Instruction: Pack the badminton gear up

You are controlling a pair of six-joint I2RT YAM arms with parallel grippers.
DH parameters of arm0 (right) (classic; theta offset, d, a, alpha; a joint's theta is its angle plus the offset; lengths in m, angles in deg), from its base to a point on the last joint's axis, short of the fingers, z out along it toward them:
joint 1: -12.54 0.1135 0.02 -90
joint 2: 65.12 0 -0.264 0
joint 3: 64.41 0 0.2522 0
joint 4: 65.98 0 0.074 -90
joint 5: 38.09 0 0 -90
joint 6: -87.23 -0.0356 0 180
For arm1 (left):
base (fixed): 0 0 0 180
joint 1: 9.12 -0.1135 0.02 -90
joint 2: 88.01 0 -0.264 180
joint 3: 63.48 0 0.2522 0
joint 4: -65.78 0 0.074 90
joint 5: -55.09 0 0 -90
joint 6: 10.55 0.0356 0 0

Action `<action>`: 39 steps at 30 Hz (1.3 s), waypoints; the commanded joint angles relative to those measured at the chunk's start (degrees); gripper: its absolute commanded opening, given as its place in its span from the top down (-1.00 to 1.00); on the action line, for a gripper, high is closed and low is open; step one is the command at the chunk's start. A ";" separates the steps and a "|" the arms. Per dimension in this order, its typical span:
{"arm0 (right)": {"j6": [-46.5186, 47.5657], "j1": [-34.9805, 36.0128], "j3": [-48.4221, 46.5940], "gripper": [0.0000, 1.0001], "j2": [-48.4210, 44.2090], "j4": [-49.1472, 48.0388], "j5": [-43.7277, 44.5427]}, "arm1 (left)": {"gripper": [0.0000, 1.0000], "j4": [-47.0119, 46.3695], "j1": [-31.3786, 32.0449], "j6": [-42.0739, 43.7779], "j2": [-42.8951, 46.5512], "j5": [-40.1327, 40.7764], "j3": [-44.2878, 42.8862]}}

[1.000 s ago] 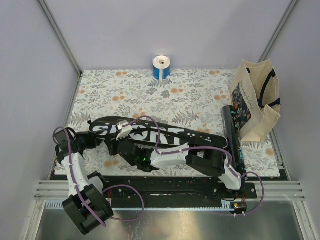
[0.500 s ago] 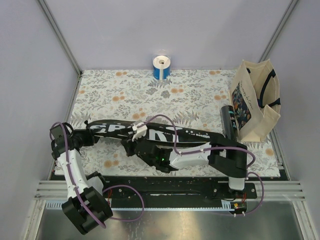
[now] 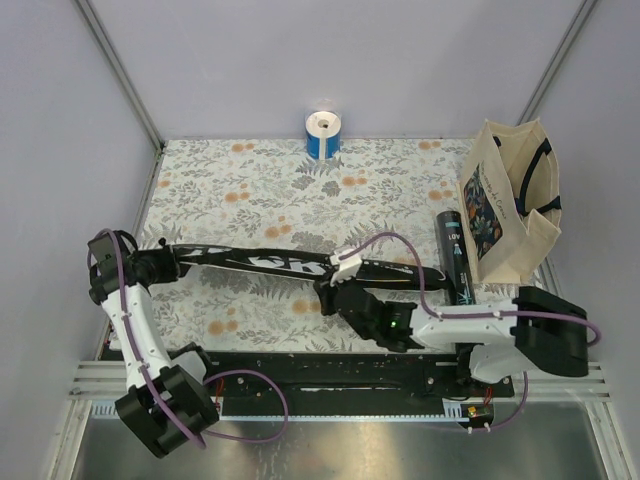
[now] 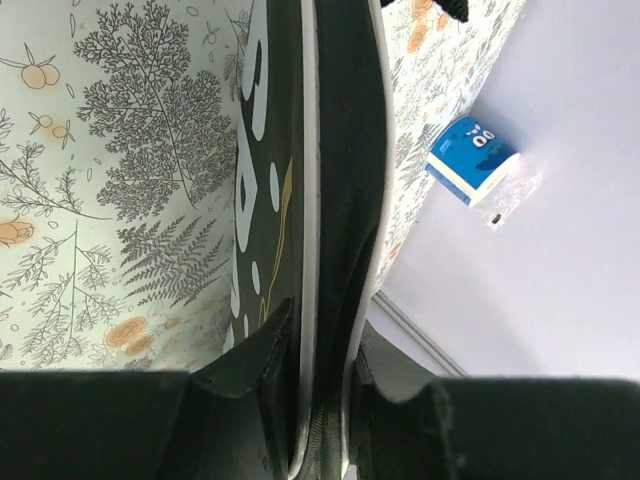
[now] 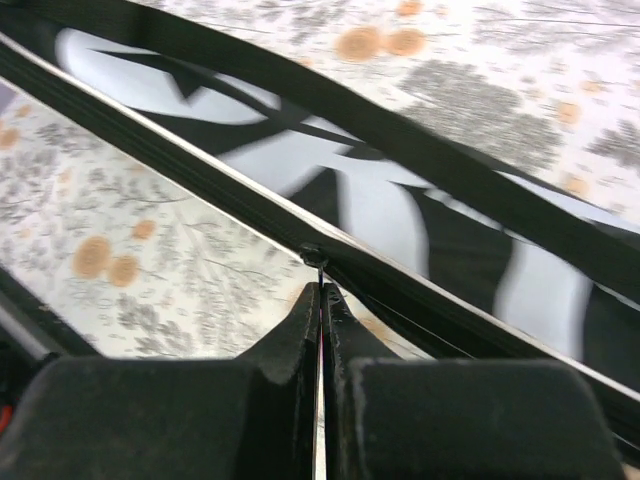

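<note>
End effectors [image 4: 318,338] [image 5: 321,292] tight on racket cover [image 3: 270,262]

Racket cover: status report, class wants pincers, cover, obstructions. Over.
Left pincer shut on racket cover end. Right pincer shut on zipper pull. Black tube close by cover's other end.

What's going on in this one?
Both arms are working on the long black racket cover, stretched across the near side of the table. The left arm has its jaws clamped on the cover's left end. The right arm has its jaws shut on the zipper pull midway along. The black tube lies beside the tote bag, not yet packed.
</note>
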 commanded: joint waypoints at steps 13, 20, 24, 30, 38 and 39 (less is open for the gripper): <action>-13.00 -12.62 18.65 1.00 -37.81 36.43 18.80 | 1.00 0.67 -4.63 -5.57 -8.02 7.60 -13.03; -14.94 -15.18 19.01 1.00 -45.30 43.14 18.29 | 1.00 -7.04 -4.19 -4.87 -13.99 7.35 -12.77; -10.47 -15.18 18.31 1.00 -43.91 36.81 11.26 | 0.92 -12.60 -2.52 1.35 -20.83 2.78 -16.97; -7.91 -15.18 15.15 1.00 -41.70 34.35 4.58 | 0.00 -11.11 2.40 9.19 -27.09 3.47 -19.10; -7.73 -15.18 12.95 1.00 -38.28 32.94 -5.62 | -0.98 -3.64 11.71 20.52 -24.29 27.43 -21.64; -7.65 -15.18 12.77 1.00 -37.58 32.94 -6.33 | -0.98 -2.16 13.11 21.06 -23.59 29.99 -22.25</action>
